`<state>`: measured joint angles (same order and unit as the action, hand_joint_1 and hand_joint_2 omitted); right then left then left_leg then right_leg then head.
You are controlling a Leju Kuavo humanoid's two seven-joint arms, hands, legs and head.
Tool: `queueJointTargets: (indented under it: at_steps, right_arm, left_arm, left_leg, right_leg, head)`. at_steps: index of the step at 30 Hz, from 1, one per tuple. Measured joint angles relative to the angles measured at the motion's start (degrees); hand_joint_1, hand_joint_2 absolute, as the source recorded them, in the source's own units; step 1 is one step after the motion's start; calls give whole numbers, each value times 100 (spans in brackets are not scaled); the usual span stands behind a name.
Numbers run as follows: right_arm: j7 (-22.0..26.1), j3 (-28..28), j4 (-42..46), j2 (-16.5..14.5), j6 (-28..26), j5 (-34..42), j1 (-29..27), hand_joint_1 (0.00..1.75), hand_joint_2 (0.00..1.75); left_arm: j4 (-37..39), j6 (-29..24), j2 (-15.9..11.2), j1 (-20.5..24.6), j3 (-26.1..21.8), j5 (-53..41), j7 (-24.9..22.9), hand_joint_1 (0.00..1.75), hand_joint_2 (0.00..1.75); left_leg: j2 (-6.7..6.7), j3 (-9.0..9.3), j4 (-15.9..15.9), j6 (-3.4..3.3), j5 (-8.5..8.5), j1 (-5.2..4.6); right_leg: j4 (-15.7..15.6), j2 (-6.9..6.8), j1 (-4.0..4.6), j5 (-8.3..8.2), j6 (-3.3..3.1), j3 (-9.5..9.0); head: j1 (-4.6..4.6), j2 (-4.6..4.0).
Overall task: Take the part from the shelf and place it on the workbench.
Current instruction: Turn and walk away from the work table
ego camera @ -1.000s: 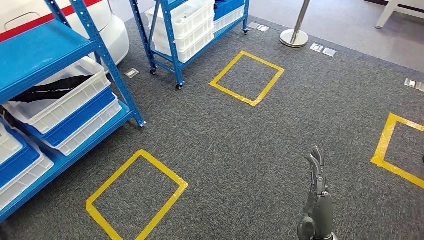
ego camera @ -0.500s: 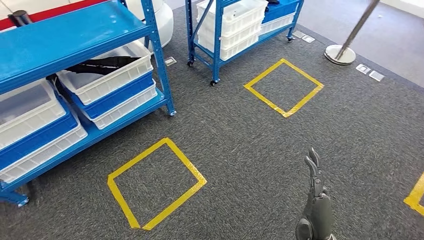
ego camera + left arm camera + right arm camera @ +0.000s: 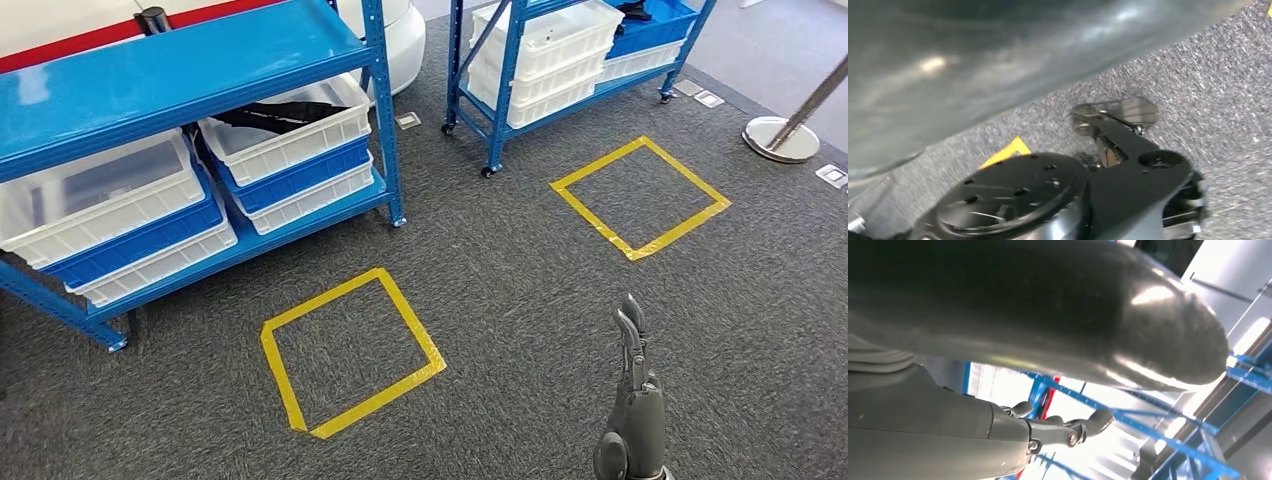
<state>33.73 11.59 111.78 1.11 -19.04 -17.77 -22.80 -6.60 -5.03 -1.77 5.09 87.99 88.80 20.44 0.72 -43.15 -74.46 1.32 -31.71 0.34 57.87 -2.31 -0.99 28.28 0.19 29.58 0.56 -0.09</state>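
Observation:
A long black part [image 3: 268, 116] lies in a white bin [image 3: 290, 135] on the bottom level of the near blue shelf [image 3: 180, 60], at the upper left of the head view. My right hand [image 3: 632, 400] hangs low at the bottom right over the carpet, far from the shelf, with its fingers stretched out straight and nothing in them. In the right wrist view that hand [image 3: 998, 435] reaches from the left with bare fingers [image 3: 1088, 424], and blue shelf rails lie blurred behind it.
White and blue bins [image 3: 110, 215] are stacked on the near shelf. A second blue shelf on wheels [image 3: 560, 55] stands behind it. Two yellow tape squares [image 3: 345, 350] [image 3: 640, 195] mark the grey carpet. A metal post base [image 3: 780, 138] stands at the far right.
The camera has turned: the whole scene has slid to the right, bringing the near shelf and the tape square further into view. My right hand keeps the same pose.

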Motion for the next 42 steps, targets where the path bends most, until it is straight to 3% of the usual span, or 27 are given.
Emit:
queueJointTargets:
  at_steps: [1, 2, 3, 5, 7, 13, 14, 16, 17, 18, 19, 20, 22, 25, 26, 36, 42]
  right_arm:
    - [0, -1, 0, -1, 0, 0, 1, 0, 0]
    - [1, -1, 0, -1, 0, 0, 2, 0, 0]
    - [1, -1, 0, -2, -2, 0, 2, 0, 0]
    - [0, -1, 0, -2, -14, 0, 2, 0, 0]
    - [-1, -1, 1, -1, -30, 0, -1, 0, 0]
    - [-1, 0, 2, 0, -37, 1, -2, 0, 0]
    - [-2, 1, 5, -1, -43, 2, -2, 0, 0]
    - [-7, 4, 8, 8, -64, 8, -23, 0, 0]
    - [2, 5, 10, 13, -80, 6, -33, 0, 0]
    - [20, 7, 9, 18, -98, -2, -43, 0, 0]
    - [47, 8, 11, 19, -118, -15, -42, 0, 0]
    - [72, 11, 13, 18, -136, -27, -40, 0, 0]
    - [101, 29, 26, 13, -160, -28, -42, 0, 0]
    - [111, 49, 39, 13, -173, 9, -44, 0, 0]
    - [116, 49, 41, 14, -174, 18, -44, 0, 0]
    - [145, 56, 48, 14, -151, 62, -31, 0, 0]
    - [144, 56, 47, 14, -112, 64, -1, 0, 0]
  left_arm:
    - [0, 0, 2, -1, 1, 0, -1, 0, 0]
    - [1, -1, 3, -4, 1, 0, -1, 0, 0]
    - [1, -9, 1, -6, 1, 0, 2, 0, 0]
    - [2, -56, -4, 5, 1, 1, 29, 0, 0]
    - [2, -115, -3, 22, 0, 3, 72, 0, 0]
    - [2, -143, -2, 23, -1, 4, 91, 0, 0]
    - [2, -133, 0, 19, -1, 4, 90, 0, 0]
    - [2, -64, 3, 13, -1, 4, 83, 0, 0]
    - [2, -25, 5, 9, -1, 4, 79, 0, 0]
    - [2, -2, 5, 7, -1, 4, 77, 0, 0]
    - [2, -7, 5, 4, -1, 3, 79, 0, 0]
    - [3, -22, 3, 4, 0, 2, 81, 0, 0]
    - [4, -54, -4, 5, 1, 0, 87, 0, 0]
    - [4, -68, -13, 1, 1, 2, 80, 0, 0]
    - [4, -67, -13, 1, 1, 3, 68, 0, 0]
    - [2, -42, 1, 5, 5, 4, -26, 0, 0]
    - [2, -21, 4, 6, 5, 4, -39, 0, 0]
  left_leg:
    - [-25, -18, -65, 10, 26, 11]
    - [-55, 75, 89, 12, 146, 19]
    - [-125, 271, 431, 4, 327, 24]
    - [-429, 676, 1156, -42, 578, -6]
    - [-585, 826, 1456, -100, 618, -51]
    - [-455, 801, 1474, -150, 619, -70]
    - [-373, 797, 1494, -188, 640, -54]
    - [-22, 769, 1532, -285, 696, -20]
    - [131, 764, 1539, -312, 716, 0]
    - [258, 758, 1537, -318, 725, 5]
    - [306, 763, 1535, -304, 729, 9]
    - [339, 764, 1527, -280, 727, 1]
    - [366, 757, 1511, -259, 706, -28]
    - [352, 763, 1515, -367, 699, -43]
    - [347, 769, 1526, -372, 718, -38]
    - [343, 779, 1574, -162, 754, -3]
    - [344, 774, 1573, -141, 749, -25]
  right_leg:
    - [1, -87, 4, 9, -6, -7]
    - [1, -165, 5, 19, -7, -20]
    - [1, -236, 6, 36, 1, -41]
    - [4, -358, 42, 83, 45, -73]
    - [1, -468, 95, 126, 98, -84]
    - [-14, -579, 113, 146, 134, -115]
    - [64, -468, 105, 203, 150, -91]
    - [908, -92, 71, 507, 201, 347]
    - [1189, 135, 45, 573, 245, 533]
    - [1266, 213, 23, 534, 301, 621]
    - [850, 232, -1, 334, 366, 457]
    - [484, 259, -13, 176, 386, 317]
    - [83, 305, -32, 10, 345, 168]
    - [53, 311, -15, -28, 272, 147]
    - [54, 312, -3, -35, 260, 146]
    - [64, 312, 40, -30, 202, 184]
    - [62, 312, 15, -24, 192, 201]
  head:
    - [3, 0]
    - [4, 0]
    - [5, 0]
    - [3, 0]
    - [-16, 0]
    - [-30, 0]
    - [-33, 0]
    - [-60, 0]
    - [-76, 0]
    - [-86, 0]
    - [-88, 0]
    - [-90, 0]
    - [-81, 0]
    - [-71, 0]
    - [-71, 0]
    - [-73, 0]
    - [-76, 0]
